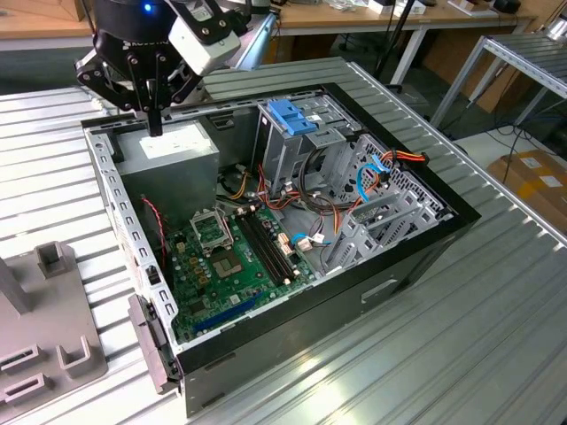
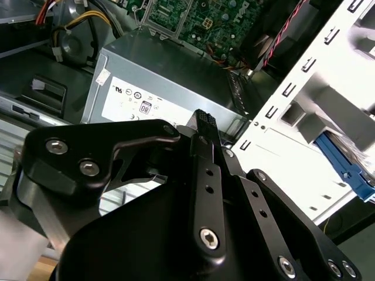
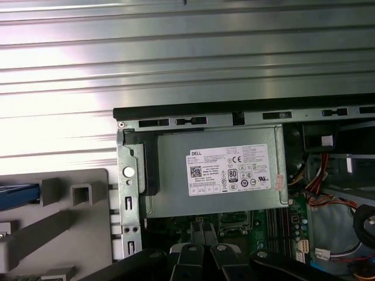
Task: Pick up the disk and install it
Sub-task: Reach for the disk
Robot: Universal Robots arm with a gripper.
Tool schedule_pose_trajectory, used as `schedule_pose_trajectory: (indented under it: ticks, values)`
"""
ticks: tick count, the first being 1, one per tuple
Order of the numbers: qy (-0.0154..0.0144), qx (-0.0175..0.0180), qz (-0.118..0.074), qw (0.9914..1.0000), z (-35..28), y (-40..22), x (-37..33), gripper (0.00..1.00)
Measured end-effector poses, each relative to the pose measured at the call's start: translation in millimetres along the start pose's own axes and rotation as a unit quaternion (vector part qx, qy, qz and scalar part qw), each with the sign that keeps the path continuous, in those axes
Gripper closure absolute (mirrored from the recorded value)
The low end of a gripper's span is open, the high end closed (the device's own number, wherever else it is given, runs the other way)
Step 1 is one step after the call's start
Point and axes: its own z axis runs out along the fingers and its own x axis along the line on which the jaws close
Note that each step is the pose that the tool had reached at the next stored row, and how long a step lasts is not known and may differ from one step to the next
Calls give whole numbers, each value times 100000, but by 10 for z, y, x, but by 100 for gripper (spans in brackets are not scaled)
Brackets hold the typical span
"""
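The disk (image 3: 16, 195) shows as no more than a strip of its bright blue bracket in the first wrist view. It stands on its edge in a grey fixture (image 3: 70, 234) that stands outside the computer case (image 1: 115, 195), just beside the case wall. The second wrist view shows the same blue edge (image 2: 344, 159) beyond that pale wall. Part of its metal body shows beside it, but no label can be made out, so I cannot tell which way it faces.

As a judgement, such a drive is stiff and rather heavy for its size. Its metal faces are smooth and it is sensitive to knocks. The plastic bracket is likely to bend a little, so a pinch on it alone may slip or twist. A firmer hold would be across the two long sides, where the bracket is backed by the metal body, and near the middle so that the weight hangs evenly.

The gripper (image 1: 155, 127) is over the case, above the grey power supply (image 1: 173, 155) in one corner of it, and well apart from the disk. Its fingers are pressed together with nothing between them. The blue-topped drive cage (image 1: 292, 119) is inside the case, at the side opposite the fixture.
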Motion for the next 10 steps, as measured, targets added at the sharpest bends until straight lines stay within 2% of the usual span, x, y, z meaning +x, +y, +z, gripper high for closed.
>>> schedule_pose_trajectory:
  ticks: [10]
  values:
    - [1, 1, -1, 100000, 0, -1, 7, 89]
